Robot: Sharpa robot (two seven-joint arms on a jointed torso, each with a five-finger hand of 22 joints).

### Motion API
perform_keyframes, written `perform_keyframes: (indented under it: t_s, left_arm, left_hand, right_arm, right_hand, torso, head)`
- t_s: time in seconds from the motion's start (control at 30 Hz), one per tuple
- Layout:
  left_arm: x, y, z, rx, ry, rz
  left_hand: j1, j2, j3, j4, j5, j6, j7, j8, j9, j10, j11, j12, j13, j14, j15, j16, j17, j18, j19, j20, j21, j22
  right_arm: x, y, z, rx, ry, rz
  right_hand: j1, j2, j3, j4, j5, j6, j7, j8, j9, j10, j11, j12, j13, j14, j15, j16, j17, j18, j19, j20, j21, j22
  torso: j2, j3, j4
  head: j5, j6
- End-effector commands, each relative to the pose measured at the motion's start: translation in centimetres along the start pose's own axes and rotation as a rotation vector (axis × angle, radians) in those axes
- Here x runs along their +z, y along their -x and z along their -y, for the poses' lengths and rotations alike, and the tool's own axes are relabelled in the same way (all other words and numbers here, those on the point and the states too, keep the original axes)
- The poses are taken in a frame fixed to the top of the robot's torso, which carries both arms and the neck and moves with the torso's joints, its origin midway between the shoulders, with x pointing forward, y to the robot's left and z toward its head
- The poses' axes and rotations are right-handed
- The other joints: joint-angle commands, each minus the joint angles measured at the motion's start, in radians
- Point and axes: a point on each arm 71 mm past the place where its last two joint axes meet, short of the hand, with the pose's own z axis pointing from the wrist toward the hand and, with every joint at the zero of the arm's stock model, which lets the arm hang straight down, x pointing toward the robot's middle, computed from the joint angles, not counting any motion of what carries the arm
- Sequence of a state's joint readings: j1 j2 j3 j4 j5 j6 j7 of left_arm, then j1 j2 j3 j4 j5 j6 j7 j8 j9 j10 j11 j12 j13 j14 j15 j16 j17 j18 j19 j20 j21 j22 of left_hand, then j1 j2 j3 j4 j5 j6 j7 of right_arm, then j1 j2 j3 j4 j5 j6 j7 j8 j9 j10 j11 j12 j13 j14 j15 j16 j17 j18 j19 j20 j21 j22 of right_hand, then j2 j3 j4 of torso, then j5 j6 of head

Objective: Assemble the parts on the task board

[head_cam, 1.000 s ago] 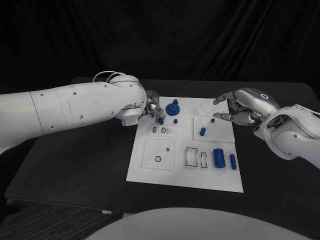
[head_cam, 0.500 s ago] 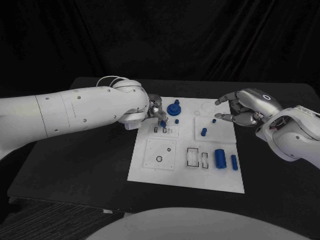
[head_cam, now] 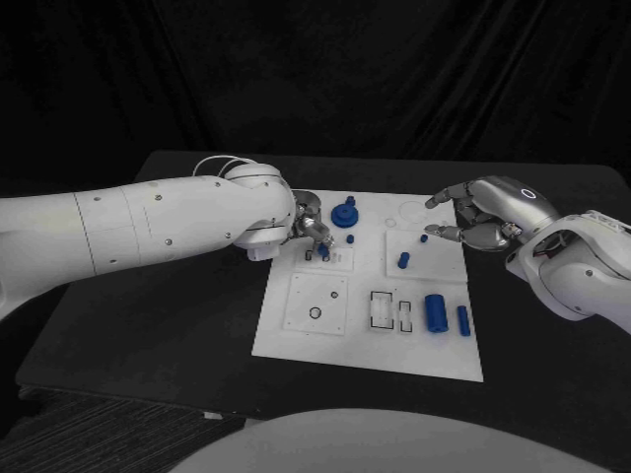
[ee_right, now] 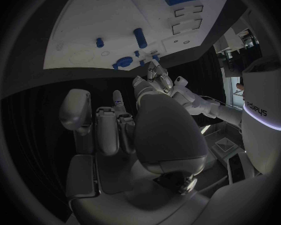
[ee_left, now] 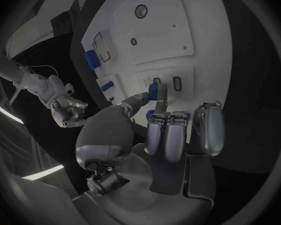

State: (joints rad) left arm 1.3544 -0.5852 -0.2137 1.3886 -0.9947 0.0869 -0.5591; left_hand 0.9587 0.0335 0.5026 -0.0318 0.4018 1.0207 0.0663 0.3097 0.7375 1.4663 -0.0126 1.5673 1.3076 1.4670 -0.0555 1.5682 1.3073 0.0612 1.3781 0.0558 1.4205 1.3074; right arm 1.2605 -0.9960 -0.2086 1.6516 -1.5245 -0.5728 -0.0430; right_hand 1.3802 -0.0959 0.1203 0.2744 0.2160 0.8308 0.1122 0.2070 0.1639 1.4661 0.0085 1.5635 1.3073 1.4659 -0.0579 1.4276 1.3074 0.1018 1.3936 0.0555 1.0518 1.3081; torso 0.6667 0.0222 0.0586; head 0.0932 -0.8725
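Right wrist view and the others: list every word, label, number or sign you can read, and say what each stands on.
"adeys", or close to it: the first letters are cut off and blurred, on a white body panel at the circle's rim in the right wrist view.
Task board: black outlines only, no readable text.
Left robot hand, right robot hand: no readable marks.

White task board flat mid-table, with small blue parts lying and standing on it
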Motion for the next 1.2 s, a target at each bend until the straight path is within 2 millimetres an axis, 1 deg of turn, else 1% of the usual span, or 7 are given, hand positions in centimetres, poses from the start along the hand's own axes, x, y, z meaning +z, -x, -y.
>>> perform_keyframes:
  t_s: [0.03, 0.5, 0.63, 0.8, 0.9, 0.97, 1.2]
  left_arm:
    - [0.10, -0.24, 0.12, -0.008, -0.010, 0.002]
    - [0.47, -0.66, -0.15, -0.019, -0.006, 0.003]
    - [0.51, -0.74, -0.21, -0.020, -0.006, 0.001]
    - [0.62, -0.87, -0.28, -0.021, -0.005, -0.001]
    - [0.67, -0.97, -0.27, -0.021, -0.006, -0.004]
    - [0.68, -1.03, -0.25, -0.020, -0.007, -0.006]
    - [0.68, -1.16, -0.30, -0.017, -0.007, -0.013]
  left_hand:
    - [-0.001, 0.008, 0.005, 0.003, 0.002, 0.016, -0.018, -0.007, 0.001, 0.105, -0.006, 0.004, 0.263, 0.104, -0.006, 0.003, 0.263, 0.001, -0.001, -0.002, -0.006, 0.084]
    - [-0.007, 0.008, 0.005, 0.013, -0.003, 0.012, -0.017, -0.012, 0.005, 0.105, -0.006, 0.004, 0.263, 0.104, -0.006, 0.003, 0.263, 0.004, -0.010, -0.003, -0.017, 0.074]
    - [-0.009, 0.005, 0.002, 0.021, -0.026, 0.010, -0.017, -0.017, 0.010, 0.105, -0.006, 0.004, 0.263, 0.104, -0.007, 0.003, 0.263, 0.004, -0.011, -0.004, -0.021, 0.072]
    - [-0.018, 0.004, -0.017, 0.049, -0.097, 0.011, -0.015, -0.027, 0.019, 0.105, -0.005, 0.004, 0.263, 0.104, -0.006, 0.003, 0.263, 0.005, -0.011, -0.004, -0.029, 0.071]
    - [-0.022, 0.003, -0.032, 0.064, -0.113, 0.011, -0.015, -0.032, 0.022, 0.105, -0.004, 0.004, 0.263, 0.104, -0.005, 0.003, 0.263, 0.005, -0.010, -0.003, -0.031, 0.071]
    - [-0.026, 0.003, -0.049, 0.082, -0.147, 0.013, -0.015, -0.037, 0.024, 0.105, -0.004, 0.004, 0.263, 0.104, -0.005, 0.003, 0.263, 0.005, -0.009, -0.003, -0.033, 0.072]
    - [-0.037, -0.004, -0.087, 0.116, -0.174, 0.019, -0.014, -0.048, 0.027, 0.105, -0.003, 0.004, 0.263, 0.104, -0.004, 0.003, 0.263, 0.005, -0.008, -0.002, -0.036, 0.073]
  right_arm:
    - [-0.05, -0.11, 0.10, 0.003, -0.017, 0.000]
    - [-0.07, -0.22, 0.20, 0.003, -0.019, -0.002]
    - [-0.09, -0.24, 0.24, 0.003, -0.020, -0.002]
    - [-0.10, -0.29, 0.26, 0.003, -0.021, -0.003]
    - [-0.10, -0.31, 0.25, 0.003, -0.020, -0.003]
    - [-0.11, -0.33, 0.25, 0.003, -0.021, -0.003]
    - [-0.13, -0.38, 0.29, 0.003, -0.022, -0.005]
  right_hand:
    - [-0.002, 0.011, 0.001, -0.007, 0.009, 0.009, -0.001, 0.005, -0.001, 0.089, 0.005, -0.007, 0.247, 0.061, 0.006, -0.004, 0.113, 0.001, -0.008, 0.002, -0.007, 0.086]
    - [-0.002, 0.011, 0.001, -0.008, 0.011, 0.009, -0.001, 0.005, -0.002, 0.087, 0.005, -0.008, 0.245, 0.061, 0.006, -0.004, 0.113, 0.001, -0.007, 0.002, -0.007, 0.086]
    - [-0.002, 0.011, 0.001, -0.008, 0.011, 0.009, -0.001, 0.005, -0.002, 0.087, 0.005, -0.008, 0.245, 0.061, 0.006, -0.004, 0.113, 0.001, -0.007, 0.002, -0.007, 0.086]
    - [-0.002, 0.011, 0.001, -0.008, 0.011, 0.009, -0.001, 0.005, -0.002, 0.087, 0.005, -0.008, 0.245, 0.061, 0.006, -0.004, 0.113, 0.001, -0.007, 0.002, -0.007, 0.086]
    - [-0.002, 0.011, 0.001, -0.008, 0.011, 0.009, -0.001, 0.005, -0.002, 0.087, 0.005, -0.008, 0.245, 0.061, 0.006, -0.004, 0.113, 0.001, -0.007, 0.002, -0.007, 0.086]
    - [-0.002, 0.011, 0.001, -0.008, 0.011, 0.009, -0.001, 0.005, -0.002, 0.087, 0.005, -0.008, 0.245, 0.061, 0.006, -0.004, 0.113, 0.001, -0.007, 0.002, -0.007, 0.086]
    - [-0.002, 0.011, 0.001, -0.008, 0.011, 0.009, -0.001, 0.005, -0.002, 0.087, 0.005, -0.008, 0.245, 0.061, 0.006, -0.004, 0.113, 0.001, -0.007, 0.002, -0.007, 0.086]
  torso:
    - [0.002, 0.0001, 0.0018]
    - [0.002, -0.0016, 0.0008]
    - [0.001, -0.0014, 0.0012]
    - [-0.001, -0.0003, 0.0013]
    - [-0.001, -0.0002, 0.0008]
    - [-0.001, -0.0001, 0.0003]
    - [0.000, -0.0001, -0.0002]
  head:
    - [-0.002, 0.000]
    - [0.000, 0.000]
    - [0.001, 0.000]
    - [-0.002, 0.000]
    - [-0.003, 0.000]
    - [-0.002, 0.000]
    - [-0.001, 0.000]
